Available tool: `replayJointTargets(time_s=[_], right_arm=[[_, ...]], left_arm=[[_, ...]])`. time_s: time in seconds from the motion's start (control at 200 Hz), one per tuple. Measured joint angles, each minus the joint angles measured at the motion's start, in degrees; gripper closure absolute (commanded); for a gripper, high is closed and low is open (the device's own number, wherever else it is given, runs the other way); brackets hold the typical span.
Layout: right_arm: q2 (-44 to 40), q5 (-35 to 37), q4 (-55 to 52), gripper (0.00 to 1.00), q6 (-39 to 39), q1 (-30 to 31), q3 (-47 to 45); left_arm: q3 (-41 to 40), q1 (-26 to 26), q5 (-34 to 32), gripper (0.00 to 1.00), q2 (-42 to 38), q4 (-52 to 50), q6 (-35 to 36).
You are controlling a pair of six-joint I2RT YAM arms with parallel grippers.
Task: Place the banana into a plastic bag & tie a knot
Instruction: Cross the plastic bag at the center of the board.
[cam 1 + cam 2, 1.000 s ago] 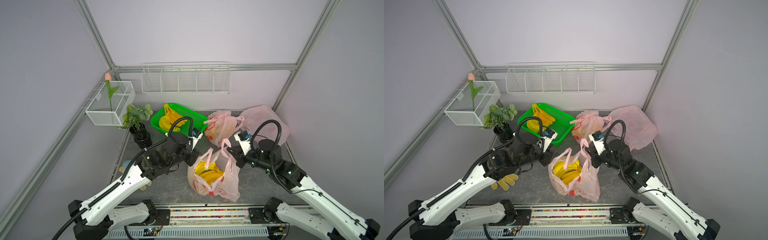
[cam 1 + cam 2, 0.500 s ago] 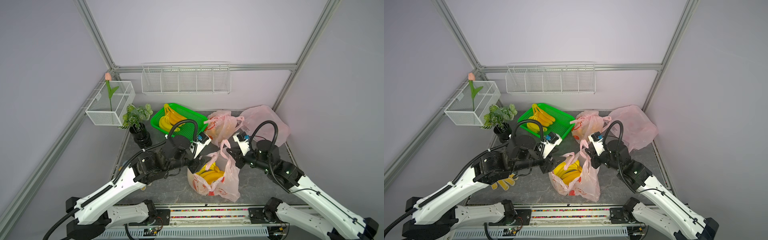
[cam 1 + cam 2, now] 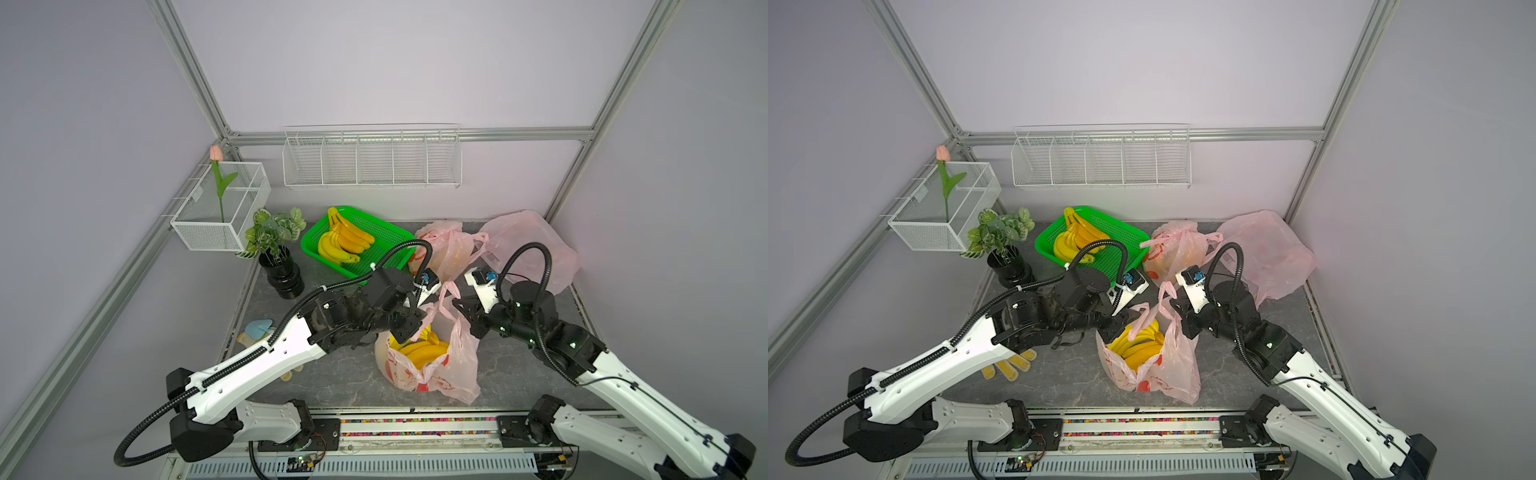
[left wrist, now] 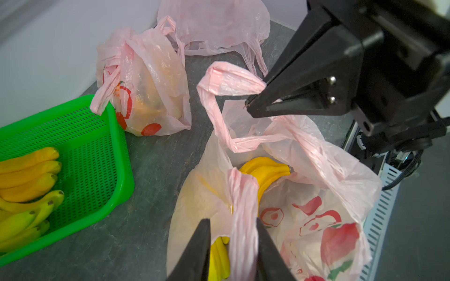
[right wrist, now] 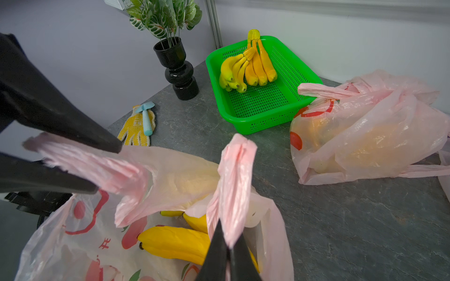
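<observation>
The pink plastic bag (image 3: 432,370) (image 3: 1154,374) stands open near the table's front, and a bunch of yellow bananas (image 3: 424,351) (image 4: 265,170) lies inside it. My left gripper (image 4: 232,220) (image 3: 1123,326) is at the bag's left handle (image 4: 243,206). Its jaws stand narrowly apart with the handle between them; the strap touches one finger and a gap shows at the other. My right gripper (image 5: 229,245) (image 3: 459,307) is shut on the bag's right handle (image 5: 236,170) and holds it up.
At the back are a green basket (image 3: 386,253) with more bananas, a knotted pink bag (image 3: 444,249) and a loose pink bag (image 3: 528,245). A black vase with a plant (image 3: 284,276) stands at the left. A yellow glove (image 3: 1009,365) and a blue tool (image 3: 257,328) lie under my left arm.
My left gripper has moved right to the bag's left handle, and its jaws have narrowed around the strap. My right gripper has kept its hold on the other handle.
</observation>
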Motion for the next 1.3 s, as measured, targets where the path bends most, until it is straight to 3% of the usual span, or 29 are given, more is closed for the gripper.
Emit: replayJointTargets(time_s=[0.12, 0.485, 0.645, 0.795, 0.91, 1.129, 1.304], right_arm=[[-0.02, -0.85, 0.04, 0.93, -0.15, 0.02, 0.0], [-1.68, -5.77, 2.03, 0.93, -3.3, 1.49, 3.48], [0.79, -7.37, 2.89, 0.93, -3.5, 0.63, 7.28], [3.15, -10.47, 5.03, 0.93, -3.72, 0.13, 8.74], [4.04, -12.0, 5.84, 0.93, -4.02, 0.13, 8.76], [1.88, -12.02, 6.69, 0.93, -3.87, 0.09, 7.87], [0.94, -12.2, 8.15, 0.91, -2.99, 0.48, 6.69]], left_arm=[[1.25, 0.0, -1.68, 1.0, 0.9, 2.16, -1.55], [3.56, 2.14, -11.02, 1.0, 1.16, 14.6, -3.72], [5.2, 6.01, -11.41, 1.0, 2.05, 19.78, -3.58], [6.34, 6.23, -8.24, 1.0, 4.57, 22.91, -2.49], [2.21, 5.38, -4.96, 1.0, 3.82, 25.94, -0.98], [-13.0, 4.44, 1.01, 1.0, -4.09, 30.21, 1.57], [-18.71, 4.44, 5.07, 1.0, -9.22, 34.03, 2.93]])
